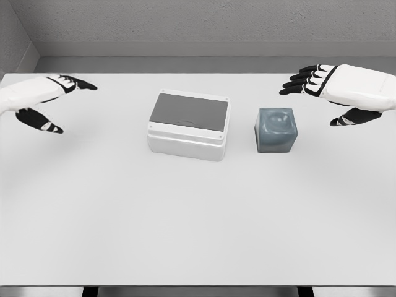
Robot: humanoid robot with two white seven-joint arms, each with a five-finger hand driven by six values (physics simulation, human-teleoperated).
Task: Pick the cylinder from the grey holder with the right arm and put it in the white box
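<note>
A white box (pixel 189 127) with a closed grey lid sits at the middle of the table. To its right stands the grey holder (pixel 276 130), a rounded cube with a round hollow on top. I cannot make out a separate cylinder in it. My right hand (pixel 312 86) hovers up and to the right of the holder, fingers spread, holding nothing. At the far left my left hand (pixel 59 99) hovers above the table, fingers relaxed and holding nothing.
The white table (pixel 198 216) stretches wide in front of the box and holder. A grey wall runs behind the table's far edge.
</note>
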